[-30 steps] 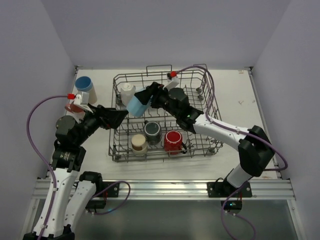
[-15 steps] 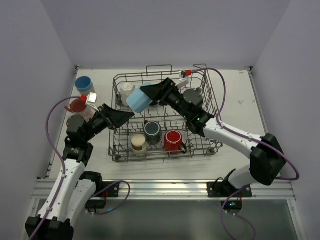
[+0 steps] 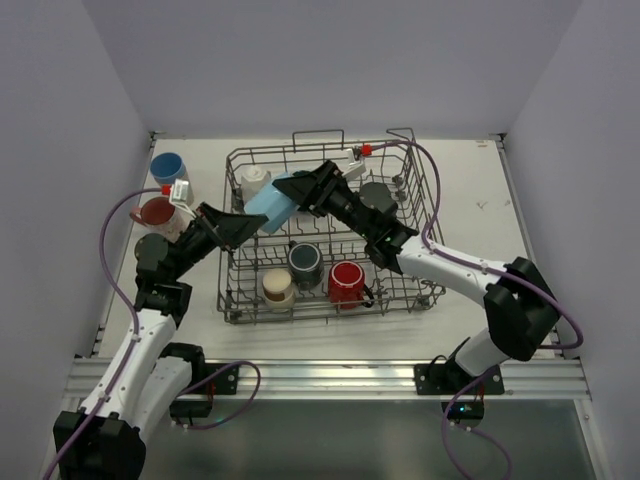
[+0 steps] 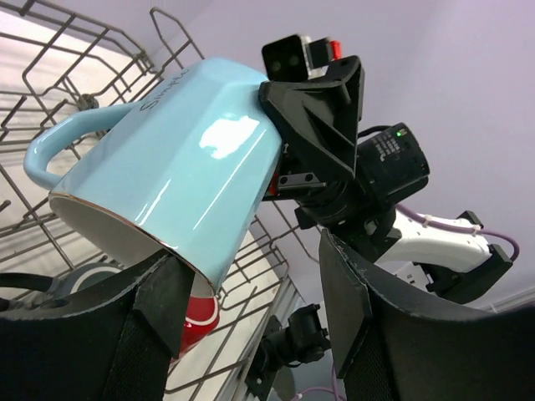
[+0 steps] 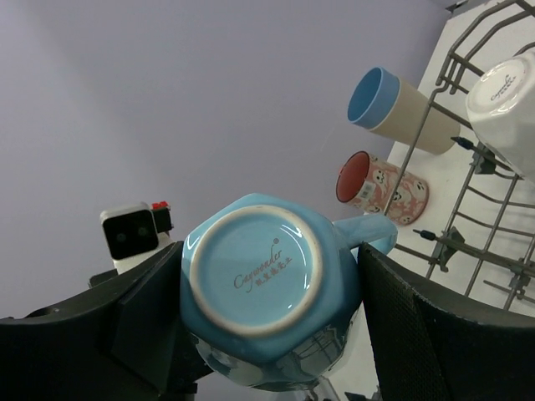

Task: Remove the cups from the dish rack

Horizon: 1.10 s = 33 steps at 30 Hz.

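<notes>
My right gripper is shut on a light blue handled mug and holds it tilted in the air over the left part of the grey wire dish rack. In the right wrist view the mug's base faces the camera between my fingers. My left gripper is open, its fingers on either side of the mug's rim. In the rack stand a white cup, a beige cup, a dark teal cup, a red cup and a dark grey cup.
On the table left of the rack stand a beige cup with a blue inside and a pink cup with a red inside. Both also show in the right wrist view, the beige cup and the pink cup. White walls enclose the table.
My right gripper has tilted the light blue mug down to the left. My left gripper has come up to it, so its open fingers now flank the rim.
</notes>
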Tool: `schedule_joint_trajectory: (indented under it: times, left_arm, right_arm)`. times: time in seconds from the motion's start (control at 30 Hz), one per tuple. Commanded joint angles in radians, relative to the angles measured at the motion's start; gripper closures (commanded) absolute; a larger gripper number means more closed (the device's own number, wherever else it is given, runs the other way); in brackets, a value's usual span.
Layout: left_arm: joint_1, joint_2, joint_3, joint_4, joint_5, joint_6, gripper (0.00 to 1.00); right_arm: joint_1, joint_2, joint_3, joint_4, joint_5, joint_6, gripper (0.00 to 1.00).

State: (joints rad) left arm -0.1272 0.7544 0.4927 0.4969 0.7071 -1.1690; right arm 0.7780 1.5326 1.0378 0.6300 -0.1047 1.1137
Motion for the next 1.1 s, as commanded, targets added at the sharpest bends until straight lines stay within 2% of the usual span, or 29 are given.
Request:
schedule_joint_trajectory:
  times: [0.0,0.2,0.23,0.27,0.3,0.37,0.43,0.47,0.57,0.6,0.67,0.7,0.77,0.8,0.87,0.9,1.0,1.07]
  left_arm:
    - [-0.009,0.013,-0.005,0.153,0.003,-0.041,0.36]
    - [-0.012,0.025,-0.017,0.21,-0.095,-0.028,0.54]
    - [-0.012,0.025,-0.019,0.224,-0.106,-0.026,0.66]
    - [-0.012,0.028,-0.023,0.23,-0.118,-0.024,0.71]
    - [-0.012,0.026,-0.023,0.241,-0.136,-0.021,0.84]
    - [-0.012,0.025,-0.019,0.243,-0.153,-0.011,0.99]
    - [-0.012,0.005,-0.01,0.218,-0.192,0.014,1.0]
    - [-0.012,-0.012,0.004,0.191,-0.213,0.055,1.0]
    - [-0.012,-0.047,0.096,-0.013,-0.279,0.187,1.0]
    - [-0.012,-0.056,0.124,-0.135,-0.3,0.225,1.0]
    - [-0.012,-0.079,0.217,-0.251,-0.36,0.335,1.0]
    - [-0.012,-0.082,0.251,-0.388,-0.386,0.379,1.0]
    - [-0.012,-0.084,0.378,-0.55,-0.476,0.504,1.0]
    - [-0.012,-0.081,0.468,-0.693,-0.512,0.549,1.0]
    - [-0.012,-0.058,0.561,-0.846,-0.636,0.661,1.0]
    - [-0.012,-0.044,0.652,-1.0,-0.681,0.693,1.0]
    - [-0.012,0.035,0.774,-1.273,-0.816,0.776,1.0]
    - [-0.012,0.066,0.781,-1.359,-0.859,0.804,1.0]
  right_arm:
    - [0.007,0.004,0.018,0.18,-0.033,0.072,0.69]
    - [0.014,0.055,0.01,0.233,-0.062,0.132,0.69]
    - [0.014,0.06,0.008,0.243,-0.07,0.138,0.69]
    - [0.014,0.064,0.007,0.25,-0.075,0.144,0.69]
    - [0.014,0.07,0.008,0.25,-0.085,0.149,0.69]
    - [0.018,0.075,0.004,0.257,-0.093,0.155,0.69]
    - [0.018,0.074,-0.021,0.272,-0.098,0.166,0.56]
    - [0.018,0.066,-0.039,0.27,-0.096,0.158,0.37]
    - [0.012,0.025,-0.065,0.246,-0.095,0.103,0.08]
    - [0.007,0.012,-0.068,0.234,-0.096,0.086,0.01]
    - [0.003,-0.02,-0.076,0.185,-0.104,0.04,0.01]
    - [0.0,-0.032,-0.081,0.169,-0.105,0.023,0.01]
    - [0.001,-0.069,-0.105,0.126,-0.099,-0.018,0.01]
    - [0.0,-0.081,-0.113,0.11,-0.099,-0.035,0.01]
    - [0.0,-0.121,-0.131,0.056,-0.102,-0.087,0.01]
    - [-0.002,-0.135,-0.137,0.04,-0.098,-0.104,0.01]
    - [0.0,-0.193,-0.147,-0.033,-0.093,-0.182,0.01]
    - [0.0,-0.218,-0.14,-0.087,-0.095,-0.236,0.01]
